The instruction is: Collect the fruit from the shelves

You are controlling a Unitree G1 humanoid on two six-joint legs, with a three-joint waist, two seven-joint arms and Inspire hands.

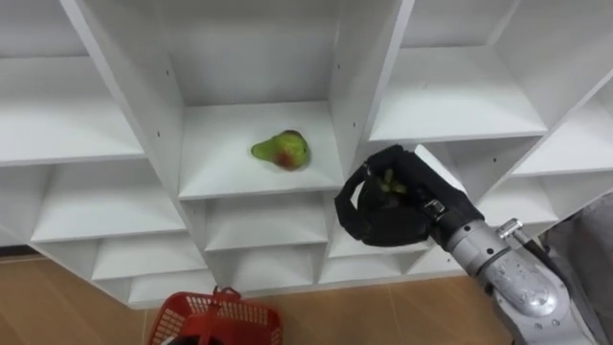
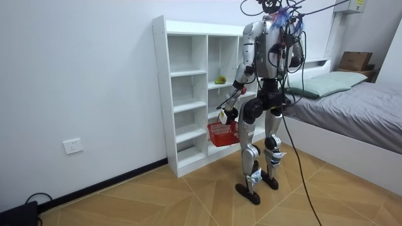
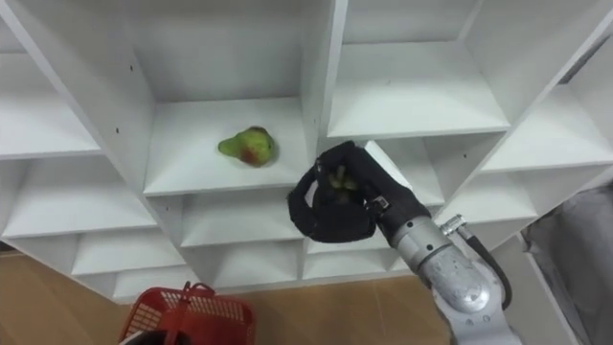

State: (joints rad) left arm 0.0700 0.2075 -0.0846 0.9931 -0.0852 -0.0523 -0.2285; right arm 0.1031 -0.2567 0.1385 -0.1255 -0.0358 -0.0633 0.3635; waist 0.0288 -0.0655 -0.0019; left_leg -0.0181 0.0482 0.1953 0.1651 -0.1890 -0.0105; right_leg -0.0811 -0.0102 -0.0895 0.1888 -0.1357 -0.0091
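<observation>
- Low on the left, the red basket [image 1: 222, 321] hangs at the left robot hand [image 2: 226, 110]; I cannot tell its grip.
- The pear [image 1: 282, 150] lies on a middle closet shelf [image 1: 220, 174], uncollected.
- The right robot hand [image 1: 388, 206] hovers just right of the pear; I cannot tell whether it is released or grasping.
- The step is likely the reach. Next, the hand should open if it is shut.

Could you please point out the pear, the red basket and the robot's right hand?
pear [image 1: 282, 150], left eye view, its middle.
red basket [image 1: 222, 321], left eye view, its wall.
right hand [image 1: 391, 213], left eye view, its middle.
</observation>
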